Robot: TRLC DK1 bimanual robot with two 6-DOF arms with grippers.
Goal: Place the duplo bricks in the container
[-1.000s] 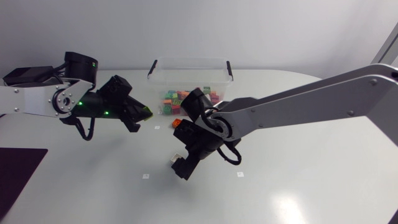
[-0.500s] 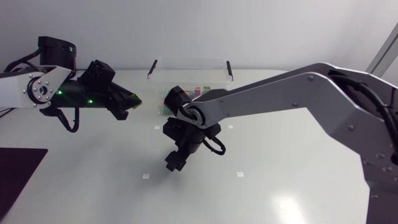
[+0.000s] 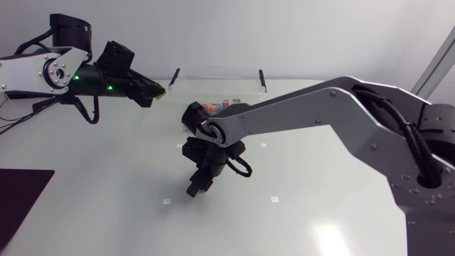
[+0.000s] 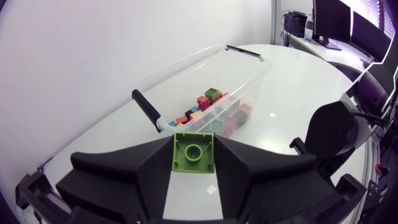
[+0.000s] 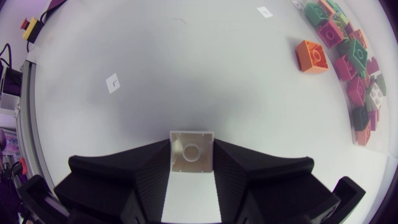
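A clear plastic container (image 3: 217,71) with black handles stands at the back of the table, with several coloured duplo bricks (image 4: 211,112) inside. My left gripper (image 3: 158,91) hangs left of the container, raised above the table, and is shut on a green brick (image 4: 193,151). My right gripper (image 3: 195,187) is low over the table in front of the container. It is shut on a white brick (image 5: 191,151). An orange brick (image 5: 313,56) lies on the table ahead of it, next to the container wall.
A dark mat (image 3: 21,192) lies at the front left corner. Small white markers (image 3: 166,201) dot the tabletop. My right arm (image 3: 320,107) stretches across the table from the right and covers the container's front.
My right gripper has closed on the white brick and shifted slightly left. My left arm has lifted and drawn back to the left with the green brick.
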